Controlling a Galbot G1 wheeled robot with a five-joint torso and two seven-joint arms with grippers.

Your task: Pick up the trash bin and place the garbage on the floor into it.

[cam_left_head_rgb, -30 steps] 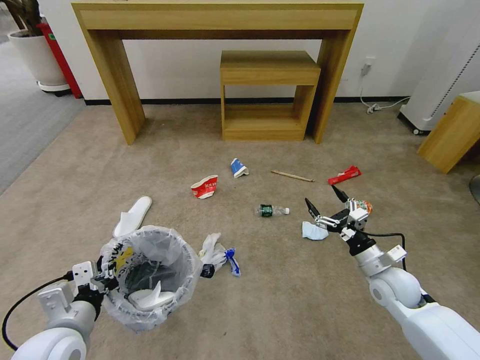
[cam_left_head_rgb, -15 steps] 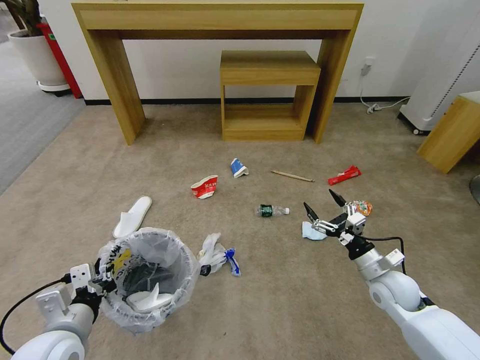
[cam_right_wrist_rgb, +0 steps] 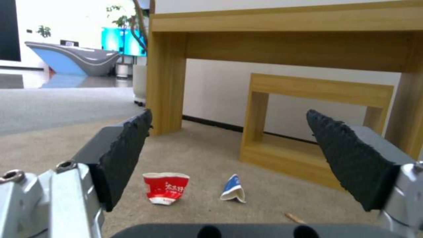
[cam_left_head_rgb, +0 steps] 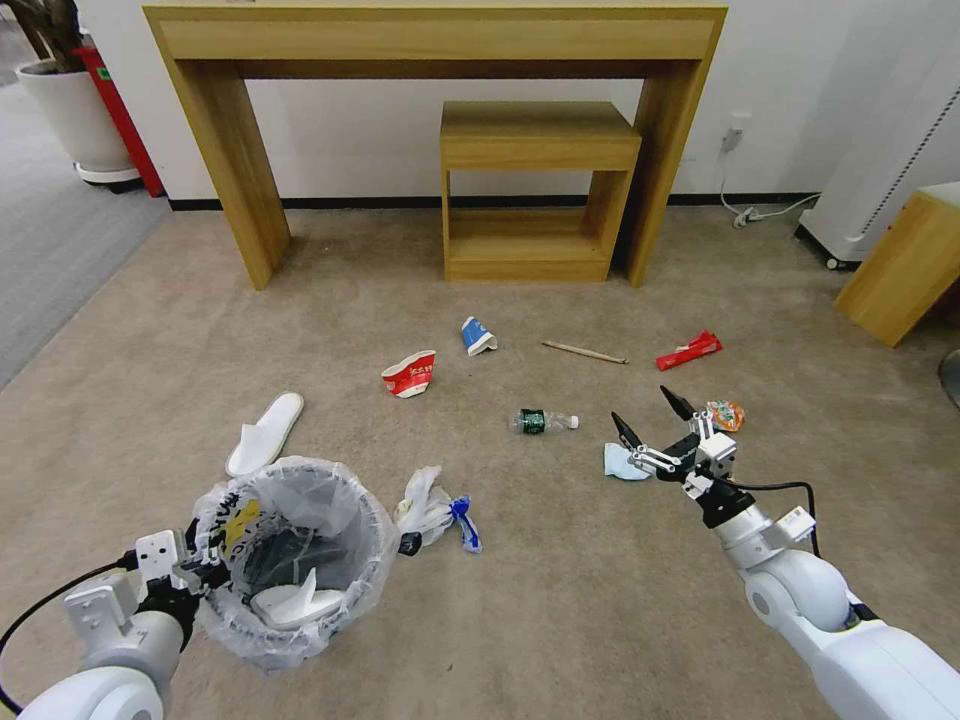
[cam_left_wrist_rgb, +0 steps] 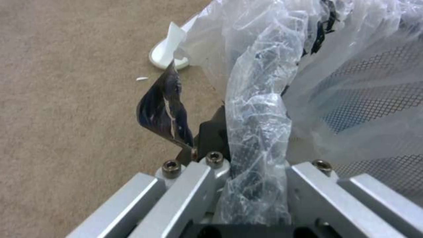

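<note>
Your left gripper is clenched on the bagged rim of the small black plastic-lined trash bin, near the beige carpet floor's near-left edge. Your right gripper hangs released above the blue mask; thin liner could slip or tear.

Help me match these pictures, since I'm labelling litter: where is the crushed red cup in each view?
Head view: red cup on the carpet near centre, beyond the trash bin.
Right wrist view: red cup low, framed by the open right gripper.
Left wrist view: this camera faces the trash bin's bag and carpet.
Shared landmark: blue cup beside it.
</note>
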